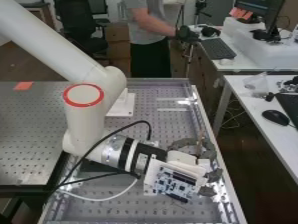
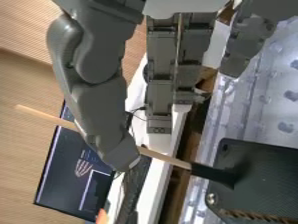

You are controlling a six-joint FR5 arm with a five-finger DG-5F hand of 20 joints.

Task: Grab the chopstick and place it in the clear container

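Note:
The hand [image 1: 211, 175] is at the bench's right side in the high view, fingers curled. A thin brown chopstick [image 1: 200, 139] rises beside its upper fingers. In the wrist view the hand [image 2: 100, 95] has its thumb bent across the wooden chopstick [image 2: 163, 157], the tip against the shaft; the contact on the far side is hidden. The chopstick runs at a slant, its pale end beyond the thumb and its other end meeting a dark piece by a black block [image 2: 256, 182].
The perforated bench [image 1: 163, 125] has a shiny right edge. A side desk [image 1: 256, 107] holds a mouse [image 1: 275, 117] and a keyboard. Cables [image 1: 100, 152] loop beside the arm. Near the wrist is a mounted circuit board [image 1: 174, 184].

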